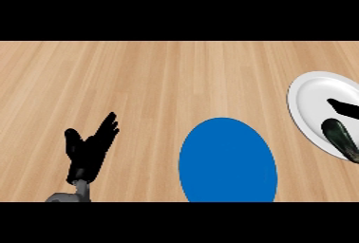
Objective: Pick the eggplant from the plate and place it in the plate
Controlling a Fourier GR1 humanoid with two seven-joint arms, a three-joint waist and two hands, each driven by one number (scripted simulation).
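Note:
A dark, glossy eggplant lies on the lower part of a white plate at the right edge of the head view. Just beyond it, a black part of my right hand pokes in from the right edge over the white plate, close to the eggplant; the rest of that hand is cut off. Whether it touches the eggplant I cannot tell. A blue plate with nothing on it sits at the lower middle. My left hand rests open at the lower left, fingers up, well apart from both plates.
The wooden counter stretches across the whole view, with bare wood behind and to the left of the plates.

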